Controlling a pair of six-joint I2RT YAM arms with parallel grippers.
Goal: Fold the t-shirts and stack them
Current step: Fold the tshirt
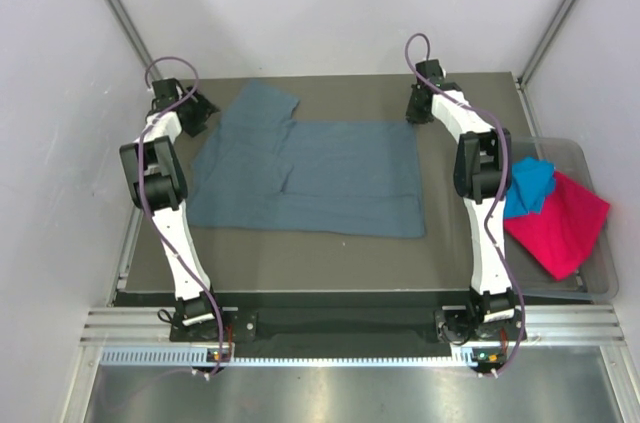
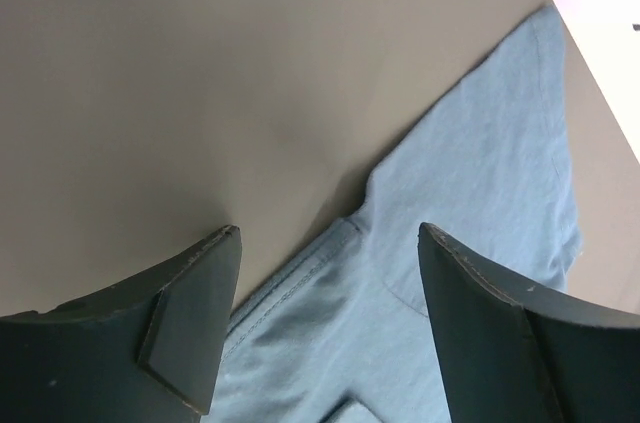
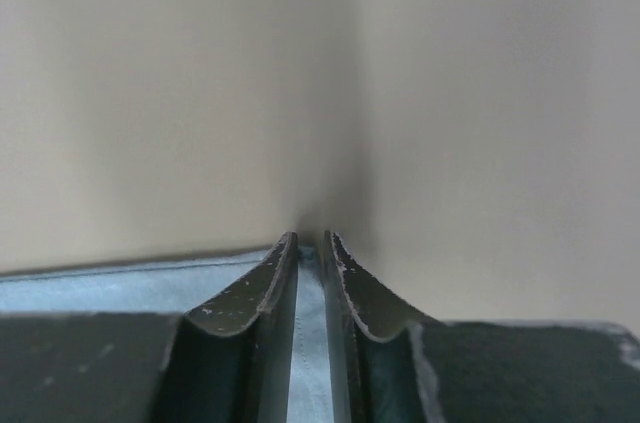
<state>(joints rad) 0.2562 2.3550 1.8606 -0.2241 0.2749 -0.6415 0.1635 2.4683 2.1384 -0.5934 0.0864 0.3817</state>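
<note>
Top external: slate-blue tee [image 1: 310, 178] lay spread flat on table [image 1: 330, 263], one sleeve toward far-left corner.
L gripper [image 2: 330, 243]: wide open above that sleeve's edge, held nothing.
R gripper [image 3: 310, 243]: nearly closed, pinched the tee's far-right edge.
Tub [image 1: 603, 278]: turquoise tee [image 1: 530, 186] & pink tee [image 1: 562, 223] bunched inside, right of table.

slate-blue tee [image 1: 330, 178], turquoise tee [image 1: 530, 186], magenta tee [image 1: 565, 228], all plain; taupe table [image 1: 300, 255]
</note>
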